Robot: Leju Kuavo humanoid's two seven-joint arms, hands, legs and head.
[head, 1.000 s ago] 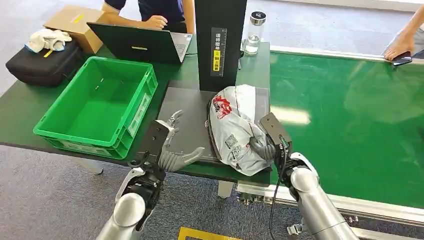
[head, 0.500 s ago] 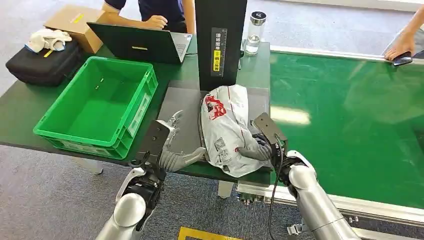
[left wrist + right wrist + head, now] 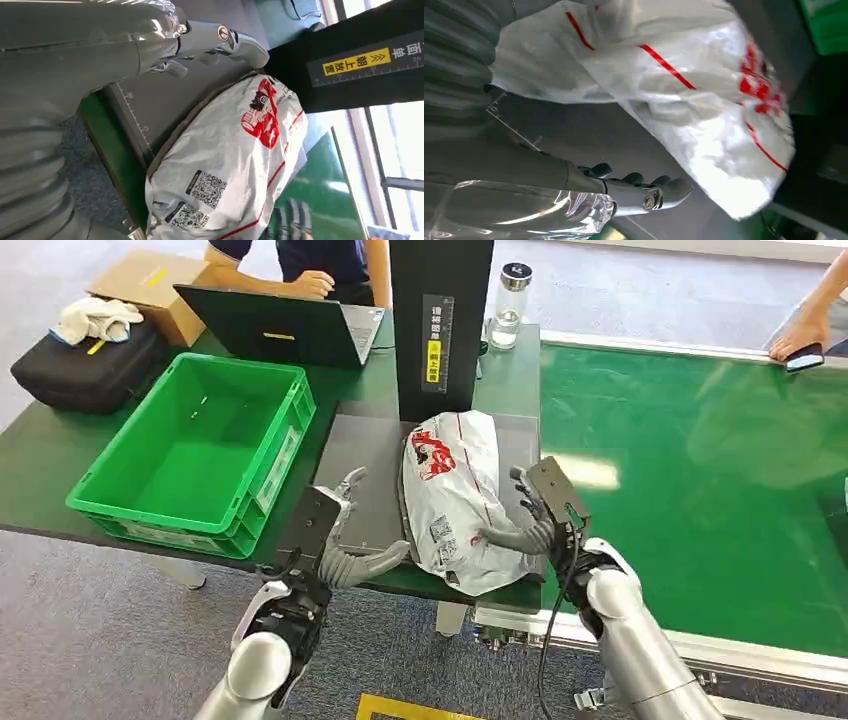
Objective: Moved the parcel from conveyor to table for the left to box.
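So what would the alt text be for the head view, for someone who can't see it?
A white parcel with red print lies on a dark mat between the robot's two open hands, left hand and right hand. An empty green crate sits to its left, a green conveyor to its right.

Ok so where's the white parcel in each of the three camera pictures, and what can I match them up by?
Head view: the parcel lies mid-frame on the dark mat, between the two hands.
Left wrist view: the parcel takes up the lower middle, beyond the left hand.
Right wrist view: the parcel spans the upper half, up against the right hand.
Shared landmark: the parcel's red print.
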